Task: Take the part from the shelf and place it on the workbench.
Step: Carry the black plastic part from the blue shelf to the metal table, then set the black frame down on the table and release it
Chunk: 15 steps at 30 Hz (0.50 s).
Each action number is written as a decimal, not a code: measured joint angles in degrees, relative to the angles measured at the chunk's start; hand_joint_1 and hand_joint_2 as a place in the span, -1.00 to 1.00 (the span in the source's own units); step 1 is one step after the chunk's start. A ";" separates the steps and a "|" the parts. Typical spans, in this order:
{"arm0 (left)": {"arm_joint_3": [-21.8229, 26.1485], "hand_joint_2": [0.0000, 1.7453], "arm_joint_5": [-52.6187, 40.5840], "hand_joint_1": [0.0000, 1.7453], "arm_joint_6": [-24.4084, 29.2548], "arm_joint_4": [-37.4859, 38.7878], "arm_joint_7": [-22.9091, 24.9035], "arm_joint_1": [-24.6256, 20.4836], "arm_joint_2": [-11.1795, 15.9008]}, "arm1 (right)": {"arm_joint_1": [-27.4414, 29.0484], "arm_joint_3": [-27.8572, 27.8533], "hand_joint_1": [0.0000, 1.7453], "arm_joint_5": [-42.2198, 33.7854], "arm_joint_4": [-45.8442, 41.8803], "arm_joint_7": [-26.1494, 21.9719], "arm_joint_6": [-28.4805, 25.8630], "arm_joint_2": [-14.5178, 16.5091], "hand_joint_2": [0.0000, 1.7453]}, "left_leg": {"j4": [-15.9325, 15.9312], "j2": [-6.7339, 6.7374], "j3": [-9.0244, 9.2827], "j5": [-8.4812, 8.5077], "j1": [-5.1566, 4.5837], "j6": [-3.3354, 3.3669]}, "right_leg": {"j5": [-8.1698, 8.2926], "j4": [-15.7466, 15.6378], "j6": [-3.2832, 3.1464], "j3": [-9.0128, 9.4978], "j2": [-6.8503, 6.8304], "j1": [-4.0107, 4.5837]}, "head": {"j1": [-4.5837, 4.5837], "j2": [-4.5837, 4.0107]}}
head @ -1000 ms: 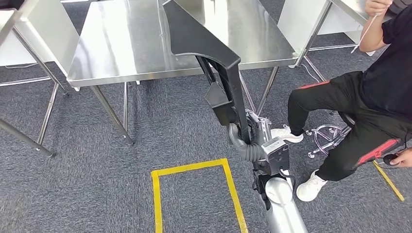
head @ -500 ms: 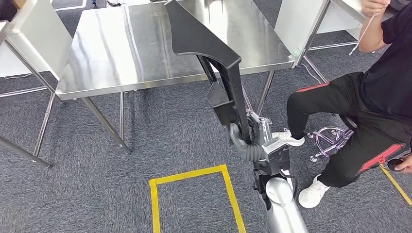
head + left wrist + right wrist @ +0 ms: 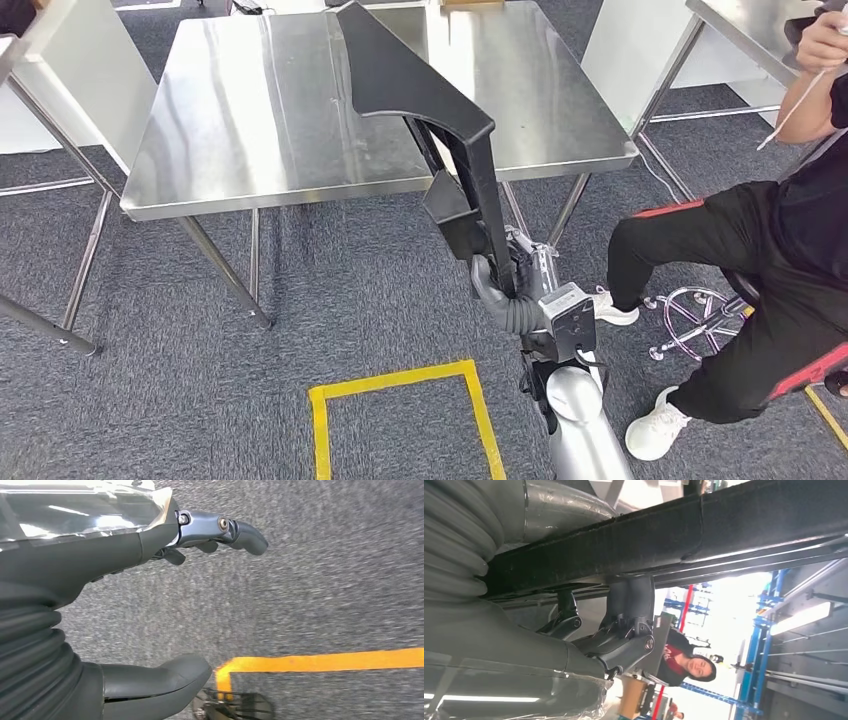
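From the head view, the right hand [image 3: 497,290] grips the lower end of a long black part [image 3: 430,110] and holds it up off the floor. The part rises steeply, and its broad upper end reaches over the near edge of the steel workbench [image 3: 250,120]; whether it touches the top cannot be told. A second steel table [image 3: 745,25] stands to the right, and a white panel [image 3: 85,75] leans at the left. A seated person [image 3: 760,260] in black clothes is close beside the right arm, one shoe near the base of a chrome stool [image 3: 690,320]. A square of yellow tape [image 3: 395,382] marks the grey carpet [image 3: 150,390] in front of the robot.

In the left wrist view, the left hand [image 3: 150,605] hangs above the carpet with thumb and fingers [image 3: 240,532] apart, holding nothing; a yellow tape line [image 3: 320,661] runs beneath it.

In the right wrist view, the fingers [image 3: 624,625] curl up around the part's dark bar [image 3: 704,530], clasping it firmly. Blue racking [image 3: 754,645] stands beyond.
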 joint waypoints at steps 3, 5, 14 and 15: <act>0.01 1.00 -0.01 -1.00 0.01 0.00 0.04 0.04 -0.03 | 0.05 0.01 1.00 0.00 0.05 0.00 0.00 -0.08 1.00 | -0.02 -0.14 2.37 -2.59 -0.22 -0.79 | 8.61 -10.09 0.87 2.12 -0.60 0.00 | 0.00 0.00; 0.02 1.00 -0.02 -1.00 0.03 0.00 0.13 -0.06 0.02 | 0.04 0.01 1.00 0.01 0.08 0.04 -0.01 -0.10 1.00 | 0.00 -0.11 3.58 -3.63 -0.47 -1.38 | 10.98 -11.57 -0.45 2.92 -0.75 0.03 | -0.06 0.00; 0.00 1.00 -0.11 -1.00 0.07 -0.01 0.27 -0.16 0.07 | -0.15 0.04 1.00 0.02 -0.02 0.07 -0.11 0.10 1.00 | 15.95 0.60 -11.01 -7.97 0.11 -3.16 | 6.48 -12.02 -3.52 8.87 0.17 -0.31 | -0.16 0.00; 0.00 1.00 -0.11 -1.00 0.07 -0.02 0.28 -0.14 0.09 | -0.14 0.04 1.00 0.02 -0.02 0.07 -0.11 0.13 1.00 | 13.66 0.63 -11.23 -6.71 0.09 -2.96 | 5.68 -12.04 -3.44 9.99 0.24 -0.27 | -0.15 0.00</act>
